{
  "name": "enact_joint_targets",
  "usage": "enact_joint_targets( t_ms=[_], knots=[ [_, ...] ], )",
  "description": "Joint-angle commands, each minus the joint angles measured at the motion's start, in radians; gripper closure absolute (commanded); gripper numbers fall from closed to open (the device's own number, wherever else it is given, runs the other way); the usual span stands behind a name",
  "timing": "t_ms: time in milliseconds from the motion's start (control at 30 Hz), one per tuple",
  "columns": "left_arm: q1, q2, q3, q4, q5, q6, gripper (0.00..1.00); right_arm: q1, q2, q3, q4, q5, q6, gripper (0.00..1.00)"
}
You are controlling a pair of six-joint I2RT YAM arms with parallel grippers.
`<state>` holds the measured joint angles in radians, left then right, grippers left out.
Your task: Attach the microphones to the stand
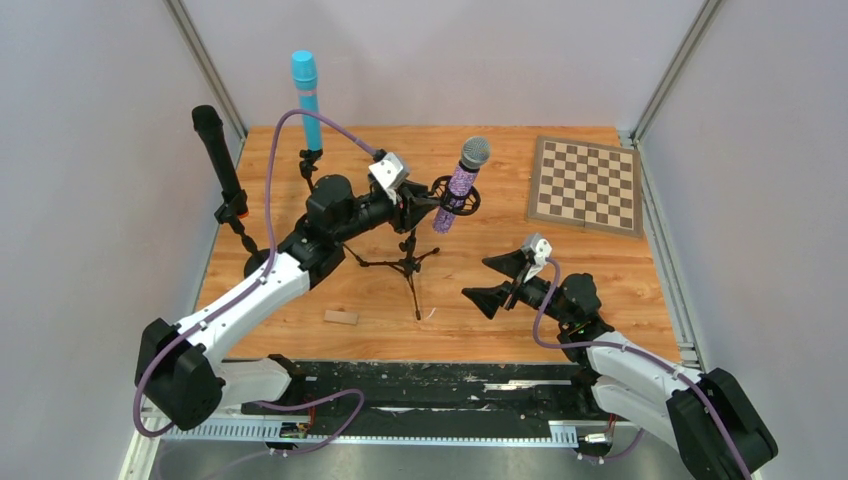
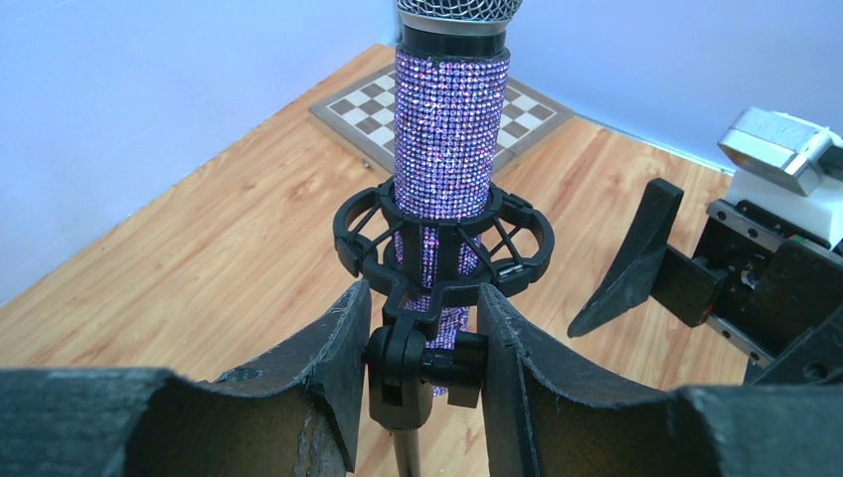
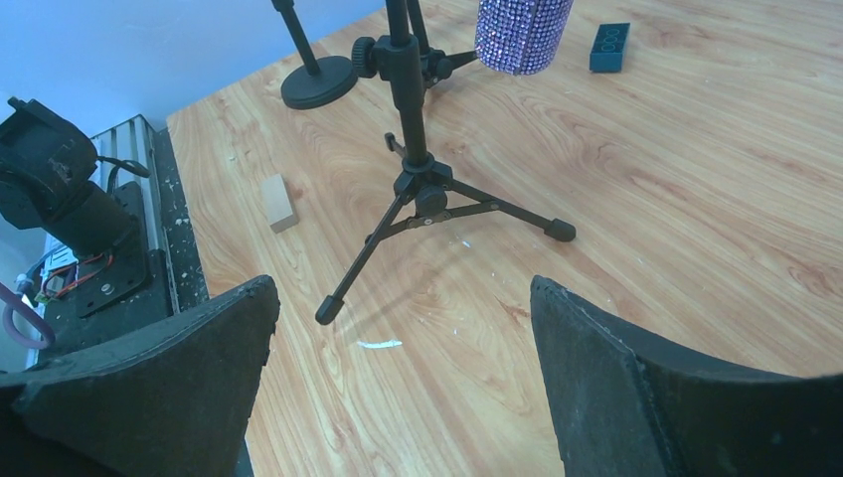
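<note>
Purple glitter microphone [image 1: 460,185] sits slightly tilted in the shock mount [image 2: 437,234] atop the tripod stand [image 1: 408,265], mid-table, and the left gripper [image 2: 422,290] is clenched on the swivel joint [image 2: 418,363] right beneath it! Right gripper [image 1: 478,278] hangs released, jaws wide, just right of the tripod. Blue microphone [image 1: 308,100] and black microphone [image 1: 218,150] stand raised at far left

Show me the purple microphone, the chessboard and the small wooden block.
purple microphone [image 2: 449,129], left wrist view, glitter body.
chessboard [image 1: 586,184], top external view, board centre.
wooden block [image 3: 277,199], right wrist view, top face.
</note>
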<state>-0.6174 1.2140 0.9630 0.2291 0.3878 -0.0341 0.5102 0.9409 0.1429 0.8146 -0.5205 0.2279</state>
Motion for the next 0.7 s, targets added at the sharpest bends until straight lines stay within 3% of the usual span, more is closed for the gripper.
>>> enact_joint_targets(
  t_ms=[0,233,667],
  knots=[
    [0.004,-0.067,-0.002,0.196,0.026,-0.076,1.00,0.004,-0.006,-0.005,0.018,0.013,-0.015,0.04],
    [0.005,-0.113,-0.040,0.140,-0.002,-0.070,1.00,0.004,0.025,0.000,0.036,0.005,-0.009,0.04],
    [0.004,-0.247,-0.243,0.163,-0.088,-0.048,0.99,0.004,0.045,0.065,-0.051,0.000,-0.019,0.03]
  ],
)
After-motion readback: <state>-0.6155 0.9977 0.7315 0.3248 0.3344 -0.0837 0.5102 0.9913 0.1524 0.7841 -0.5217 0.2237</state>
